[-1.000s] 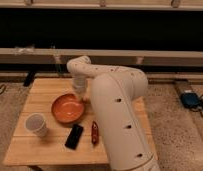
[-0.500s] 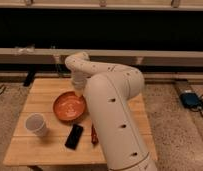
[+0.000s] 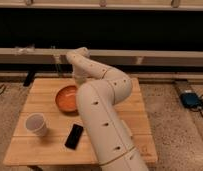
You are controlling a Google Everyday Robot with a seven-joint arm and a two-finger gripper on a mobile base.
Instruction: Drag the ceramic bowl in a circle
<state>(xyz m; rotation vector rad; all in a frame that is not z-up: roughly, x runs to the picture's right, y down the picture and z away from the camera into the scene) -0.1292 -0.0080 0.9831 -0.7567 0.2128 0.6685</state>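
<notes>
The ceramic bowl (image 3: 66, 99), wide, shallow and orange-brown, sits on the wooden table (image 3: 40, 92) left of centre. My white arm rises from the bottom of the view, bends at the right and reaches back over the table. My gripper (image 3: 79, 86) comes down onto the bowl's far right rim and is shut there. The wrist hides most of the fingers.
A small white cup (image 3: 36, 124) stands near the table's front left. A black phone (image 3: 74, 136) lies flat in front of the bowl, close to my arm. A dark wall and a ledge run behind the table. A blue device (image 3: 191, 99) lies on the floor to the right.
The bowl has slid away from the front edge toward the back of the table, moving with my gripper. The arm has swung so that it covers less of the table's right side.
</notes>
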